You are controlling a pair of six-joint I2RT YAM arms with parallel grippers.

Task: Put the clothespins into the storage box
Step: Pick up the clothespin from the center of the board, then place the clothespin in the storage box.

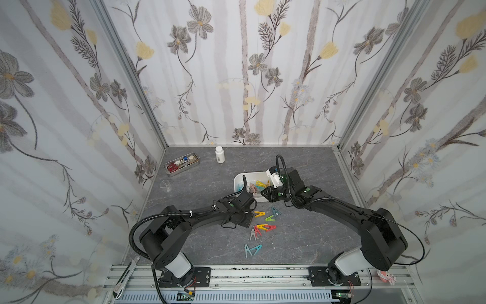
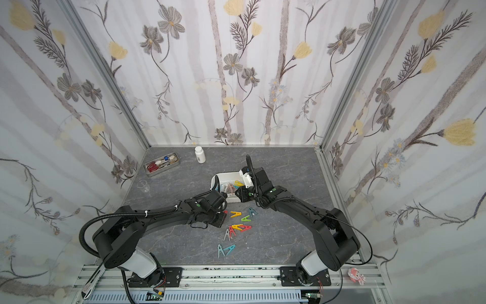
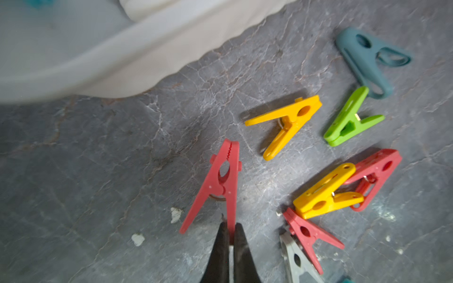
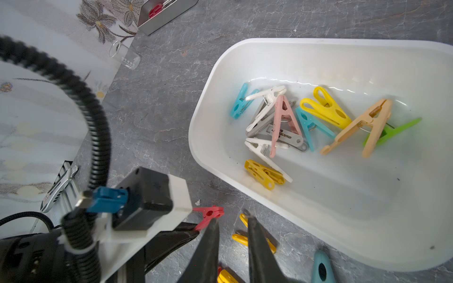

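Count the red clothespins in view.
3 red clothespins, none in the storage box: one gripped by the left hand, one partly under a yellow clothespin, one overlapping a grey clothespin. Others may be hidden.

Your white box (image 4: 318, 42) holds teal, white, pink, grey, yellow, peach and green pegs (image 4: 282, 107); the worktop (image 4: 159, 110) is veined grey, the walls (image 1: 249, 65) floral grey-and-yellow.

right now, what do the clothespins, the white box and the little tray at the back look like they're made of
Clothespins: likely plastic, matte solid colours, moulded holes and teeth; a metal spring glints at the hinge.
Storage box: white plastic by its look, smooth, faintly glossy, rounded moulded rim.
Tray: probably metal, grey brushed sheen, thin straight walls.
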